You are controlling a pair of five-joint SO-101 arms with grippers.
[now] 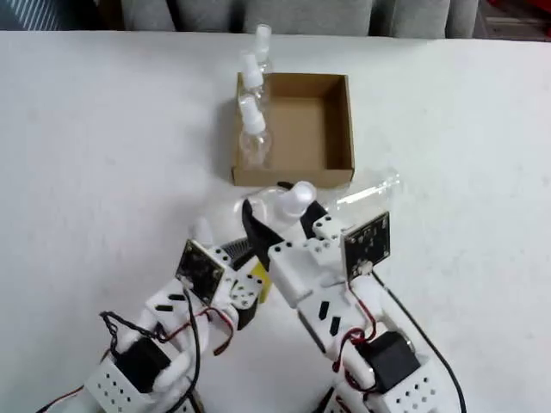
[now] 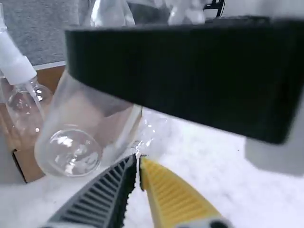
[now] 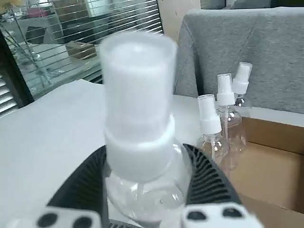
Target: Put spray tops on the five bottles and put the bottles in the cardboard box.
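Where the high view looks down, the right tool [image 1: 284,215] pinches a capped bottle [image 1: 300,196] upright just beside the cardboard box [image 1: 297,168]. Left wrist view: left tool [image 2: 138,167] pressed together, empty. Right wrist view: three capped bottles [image 3: 224,102] by the box.

the cardboard box [image 1: 293,176] sits mid-surface [image 1: 103,129]. three bottles [image 1: 252,138] stand in a row along its left wall, the farthest [image 1: 263,43] past the back corner. before the near wall, the right end effector [image 3: 145,161] clasps an upright bottle [image 1: 293,200]. a clear plastic wrapper lies just right. the left end effector [image 2: 137,166] sits nearer the arm bases.
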